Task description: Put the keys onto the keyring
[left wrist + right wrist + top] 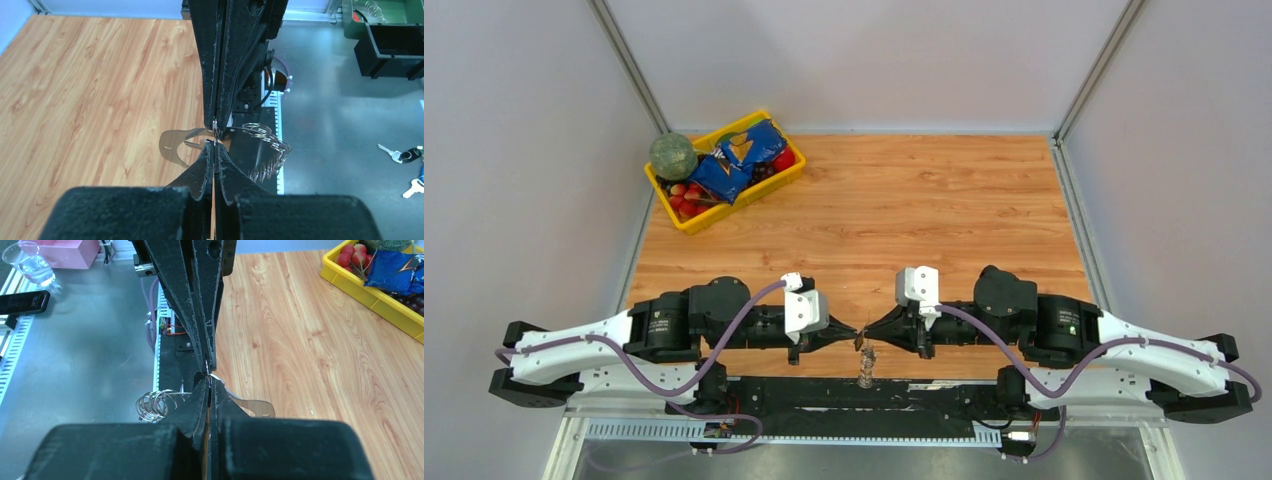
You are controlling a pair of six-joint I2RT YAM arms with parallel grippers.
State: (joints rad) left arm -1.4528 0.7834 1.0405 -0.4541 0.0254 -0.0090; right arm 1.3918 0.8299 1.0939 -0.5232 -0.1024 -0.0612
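Left tool (854,336) comes in from 9 o'clock and right tool (870,329) from 3 o'clock, tip to tip at the table's (984,200) 6 o'clock edge. Both are clamped fully closed on the keyring (170,149) between them. Silver rings and a flat metal tag dangle off it.

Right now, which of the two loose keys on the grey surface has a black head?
The upper key, near the right edge of the left wrist view. The lower key beneath it looks pale silver all over.
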